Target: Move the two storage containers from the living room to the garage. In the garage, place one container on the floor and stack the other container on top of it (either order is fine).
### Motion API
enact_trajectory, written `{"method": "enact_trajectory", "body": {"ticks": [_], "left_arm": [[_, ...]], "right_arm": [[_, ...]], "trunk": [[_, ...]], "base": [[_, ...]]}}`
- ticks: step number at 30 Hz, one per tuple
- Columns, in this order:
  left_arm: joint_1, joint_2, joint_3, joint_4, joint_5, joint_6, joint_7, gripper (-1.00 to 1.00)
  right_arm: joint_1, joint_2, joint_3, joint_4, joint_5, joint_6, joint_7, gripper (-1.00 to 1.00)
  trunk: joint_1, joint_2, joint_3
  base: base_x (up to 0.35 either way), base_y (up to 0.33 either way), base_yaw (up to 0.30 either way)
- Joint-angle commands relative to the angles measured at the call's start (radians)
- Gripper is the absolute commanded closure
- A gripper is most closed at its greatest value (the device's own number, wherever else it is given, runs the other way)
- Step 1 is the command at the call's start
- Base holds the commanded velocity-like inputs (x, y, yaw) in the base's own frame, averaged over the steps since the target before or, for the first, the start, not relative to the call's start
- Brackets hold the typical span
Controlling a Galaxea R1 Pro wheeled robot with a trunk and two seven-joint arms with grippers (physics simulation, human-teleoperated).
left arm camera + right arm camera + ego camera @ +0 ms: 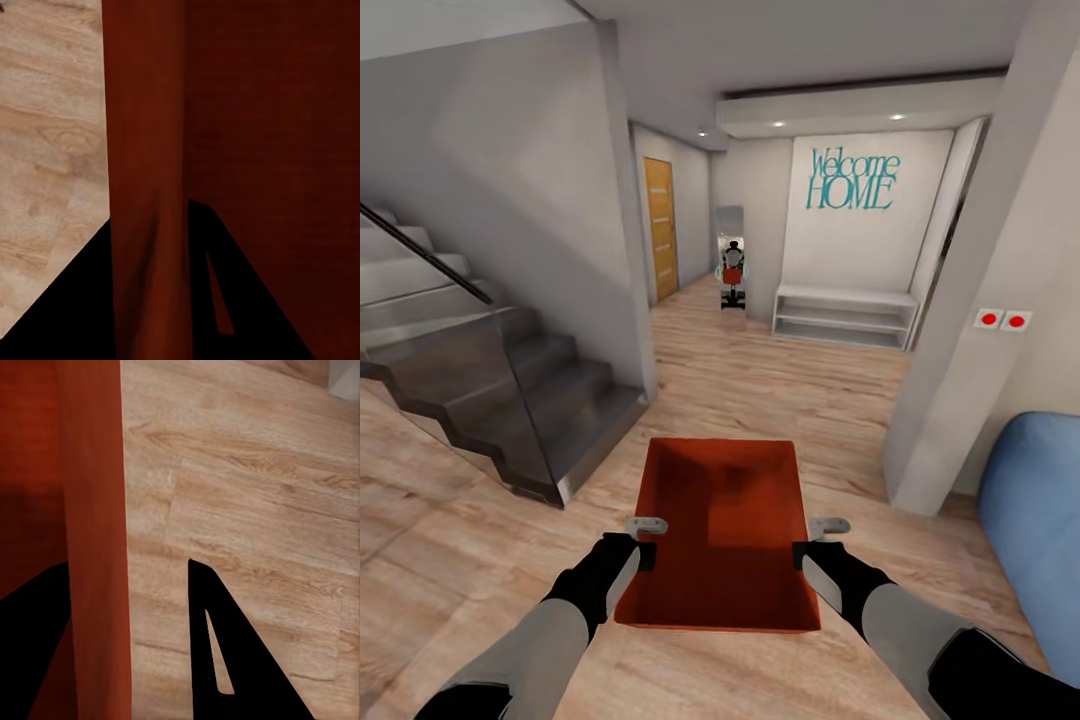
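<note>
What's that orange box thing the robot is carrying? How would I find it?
Start at the grey staircase on the left, then look down to the wood floor in front of the robot. There, the left hand and right hand hold an open storage container by its side walls. It is the only orange-red, lidless bin there.

Container (725, 530) between both arms, staircase (490, 400) left, sofa (1035, 540) right

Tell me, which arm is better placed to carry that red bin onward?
Neither alone: left claw and right claw each straddle a side wall of the storage container; likely both carry together.
</note>
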Motion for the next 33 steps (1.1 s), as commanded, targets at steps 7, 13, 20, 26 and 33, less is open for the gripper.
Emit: {"method": "enact_trajectory", "body": {"ticks": [7,13,20,26,33], "left_arm": [[0.000,0.001,0.000,0.021,0.017,0.002,0.003,1.00],[0.000,-0.001,-0.002,0.025,0.017,0.002,0.003,1.00],[0.000,-0.001,-0.001,0.025,0.017,0.002,0.003,1.00],[0.000,-0.001,0.000,0.025,0.017,0.002,0.003,1.00],[0.000,-0.001,0.000,0.025,0.017,0.002,0.003,1.00]], "right_arm": [[-0.001,-0.001,-0.006,-0.039,0.004,0.005,-0.005,1.00],[-0.001,-0.008,-0.006,-0.039,0.004,0.005,-0.006,1.00],[-0.001,0.000,-0.007,-0.039,0.004,0.006,-0.007,1.00],[-0.001,0.000,-0.008,-0.039,0.004,0.006,-0.007,1.00],[-0.001,0.001,-0.008,-0.039,0.004,0.006,-0.007,1.00]], "trunk": [[0.001,-0.002,-0.002],[0.001,-0.002,-0.002],[0.001,-0.002,-0.002],[0.001,-0.002,-0.002],[0.001,-0.002,-0.002]], "base": [[0.321,0.000,0.000],[0.321,0.000,0.000],[0.321,0.000,-0.174],[0.321,0.000,-0.170],[0.321,0.000,-0.006]]}}
